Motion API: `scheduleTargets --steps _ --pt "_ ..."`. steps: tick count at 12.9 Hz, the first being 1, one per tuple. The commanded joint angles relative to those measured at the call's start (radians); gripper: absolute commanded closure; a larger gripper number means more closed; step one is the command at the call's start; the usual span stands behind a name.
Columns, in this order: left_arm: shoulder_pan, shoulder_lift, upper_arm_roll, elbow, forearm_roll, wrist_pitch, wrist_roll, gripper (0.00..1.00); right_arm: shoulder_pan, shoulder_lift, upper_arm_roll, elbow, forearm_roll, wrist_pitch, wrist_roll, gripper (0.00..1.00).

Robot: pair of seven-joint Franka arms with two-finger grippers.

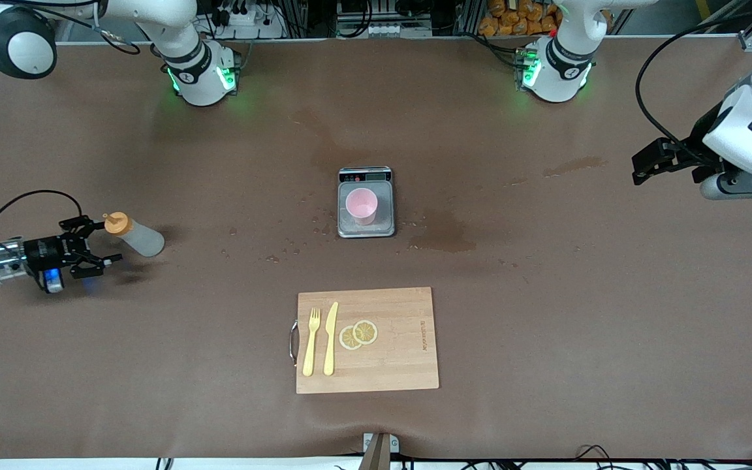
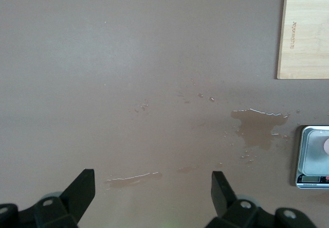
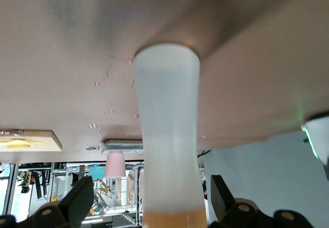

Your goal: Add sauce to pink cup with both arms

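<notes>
- The right claw sits low at the right arm's end of the tabletop, well away from the scale. Its fingers are spread wide.
- The sauce bottle stands upright on the tabletop between those fingers. Clear gaps show on both sides in the right wrist view, so nothing grips it.
- In that wrist view only a strip of the orange cap shows at the frame edge; the nozzle is cut off, and whether either finger brushes the bottle is hard to tell.
- The left claw waits in the air at the left arm's end of the tabletop, well away from the scale, its fingers wide apart and holding nothing.
- The pink cup stands upright on the scale at the tabletop's centre. Whether it holds anything cannot be made out.
- Wet patches darken the tabletop just beside the scale, toward the left arm's end.
- Nearer the front camera than the scale lies a wooden cutting board carrying a yellow fork, a yellow knife and two lemon slices.
</notes>
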Motion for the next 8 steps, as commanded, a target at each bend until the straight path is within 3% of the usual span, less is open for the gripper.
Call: scheduleTargets --steps 1,6,8 --pt "0.009 -0.008 0.001 0.006 -0.009 0.001 -0.001 0.00 0.011 -0.024 0.010 0.067 -0.023 -0.077 0.082 0.00" --pt "0.015 -0.013 0.007 0.000 -0.008 -0.003 -0.001 0.00 0.132 -0.167 0.010 0.120 -0.175 -0.126 0.090 0.00" --pt "0.018 -0.014 0.007 -0.001 -0.008 -0.003 0.004 0.00 0.166 -0.239 0.012 0.121 -0.198 -0.126 0.086 0.00"
